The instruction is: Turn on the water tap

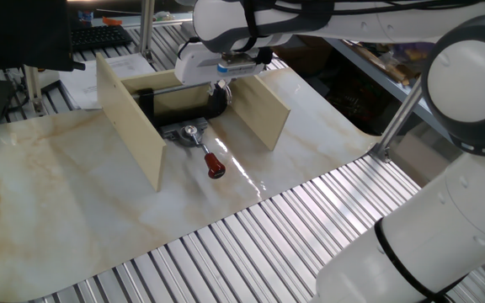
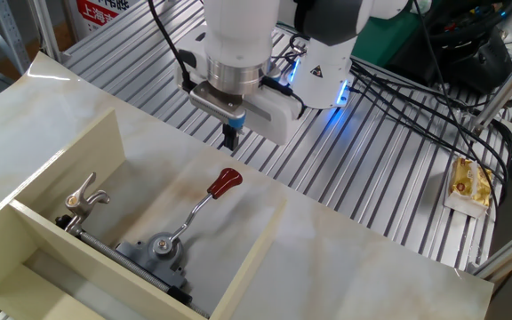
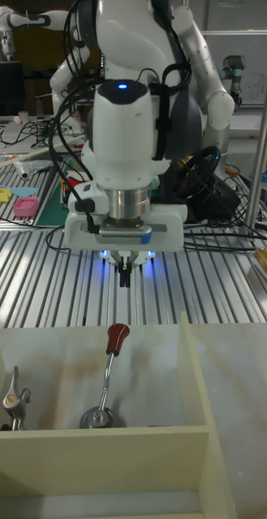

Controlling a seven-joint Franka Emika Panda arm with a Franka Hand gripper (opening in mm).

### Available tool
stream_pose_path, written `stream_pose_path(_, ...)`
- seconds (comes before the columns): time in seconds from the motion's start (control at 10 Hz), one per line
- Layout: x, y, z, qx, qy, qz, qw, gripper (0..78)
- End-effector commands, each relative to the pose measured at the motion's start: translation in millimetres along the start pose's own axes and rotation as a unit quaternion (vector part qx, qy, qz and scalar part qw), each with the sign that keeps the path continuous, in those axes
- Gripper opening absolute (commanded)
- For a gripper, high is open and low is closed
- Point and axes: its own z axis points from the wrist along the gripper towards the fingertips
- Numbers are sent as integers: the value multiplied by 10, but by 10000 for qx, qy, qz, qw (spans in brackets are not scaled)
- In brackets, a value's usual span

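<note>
The water tap is a small metal base [image 2: 161, 246] with a thin lever ending in a red knob [image 2: 225, 182]. It lies on the marble table between two wooden boards, and the lever points toward the robot. The knob shows again in one fixed view [image 1: 215, 167] and in the tall fixed view [image 3: 117, 338]. A black C-clamp [image 1: 168, 95] holds the base, and its metal T-handle [image 2: 85, 197] sticks out at the side. My gripper [image 2: 231, 140] hangs in the air above and just beyond the knob, fingers together and holding nothing. It shows too in the tall fixed view [image 3: 127, 279].
Two upright wooden boards [image 1: 129, 118] [image 1: 263, 105] flank the tap, and a third board [image 3: 101, 450] crosses the front in the tall fixed view. The marble sheet [image 1: 74, 202] lies on a slatted metal table [image 1: 251, 244]. Cables [image 2: 416, 98] and a snack packet [image 2: 469, 182] lie beyond.
</note>
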Motion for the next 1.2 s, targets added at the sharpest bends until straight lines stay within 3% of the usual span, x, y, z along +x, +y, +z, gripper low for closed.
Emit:
stream_pose_path(0.1,-3,-1,-7,181,63,99,9998,0)
stream_pose_path(0.7,-2,0,-7,-12,89,115,9999,0)
stream_pose_path(1.2,-1,0,-7,-12,89,120,9999,0)
